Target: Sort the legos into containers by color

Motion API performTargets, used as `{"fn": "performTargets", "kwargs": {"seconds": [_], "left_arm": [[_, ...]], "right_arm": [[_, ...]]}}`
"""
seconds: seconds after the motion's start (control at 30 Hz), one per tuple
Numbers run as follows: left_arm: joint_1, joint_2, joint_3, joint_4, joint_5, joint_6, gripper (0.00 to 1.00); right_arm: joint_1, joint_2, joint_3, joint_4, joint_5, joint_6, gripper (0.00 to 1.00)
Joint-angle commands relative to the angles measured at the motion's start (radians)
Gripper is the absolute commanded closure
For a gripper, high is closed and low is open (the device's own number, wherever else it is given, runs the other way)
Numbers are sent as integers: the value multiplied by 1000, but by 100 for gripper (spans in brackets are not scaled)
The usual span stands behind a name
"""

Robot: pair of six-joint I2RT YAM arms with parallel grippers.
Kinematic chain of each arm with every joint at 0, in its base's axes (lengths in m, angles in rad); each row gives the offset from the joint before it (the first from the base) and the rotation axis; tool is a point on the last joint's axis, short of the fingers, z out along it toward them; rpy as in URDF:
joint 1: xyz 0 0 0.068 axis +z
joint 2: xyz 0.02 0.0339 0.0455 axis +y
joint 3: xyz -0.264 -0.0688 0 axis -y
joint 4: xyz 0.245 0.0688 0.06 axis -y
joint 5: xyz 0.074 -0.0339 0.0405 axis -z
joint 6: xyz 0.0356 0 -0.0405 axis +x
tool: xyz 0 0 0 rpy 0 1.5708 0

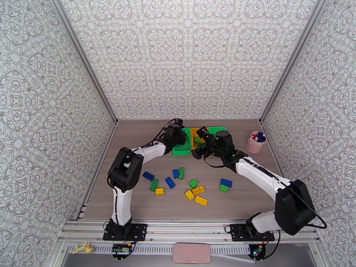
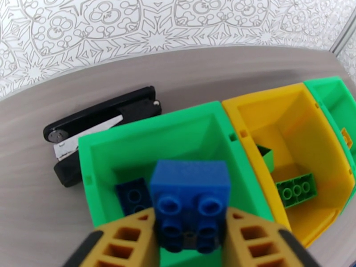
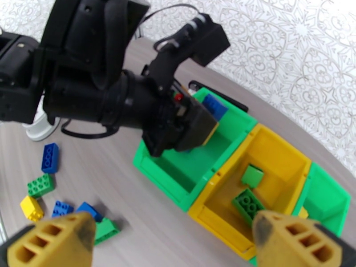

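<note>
Blue lego (image 2: 190, 192) over left green bin (image 2: 147, 139); black stapler (image 2: 111, 110) just behind.

Dark blue lego (image 2: 131, 197) — half behind the bright blue lego (image 2: 190, 185)

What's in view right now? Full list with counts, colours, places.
bins: 3, left green bin, yellow bin, right green bin, one row at the table's far side
loose bricks: 12, four each blue, green, yellow, scattered on the near table
dark blue brick: 1, inside left green bin
green bricks: 2, inside yellow bin
yellow piece: 1, partly hidden in right green bin
stapler: 1, black, behind left green bin
cup: 1, pink, holding pens, right of the bins
left gripper: 1, yellow-tipped, closed on a blue brick above left green bin
right gripper: 1, yellow-tipped, open, close to the yellow bin
</note>
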Motion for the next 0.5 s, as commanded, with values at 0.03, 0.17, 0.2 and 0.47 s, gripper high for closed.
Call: {"fn": "performTargets", "kwargs": {"seconds": [0.03,0.17,0.2,0.47], "left_arm": [[3,-45,13,29,-14,35,48],[-4,-113,-45,45,2,43,34],[-9,-137,-66,50,4,44,31],[-81,-314,-264,93,12,78,3]], "right_arm": [[-15,-66,-48,43,89,40,3],[-27,-119,-100,91,186,77,1],[-30,-134,-117,104,208,90,0],[-46,-248,-200,62,248,160,0]]}}
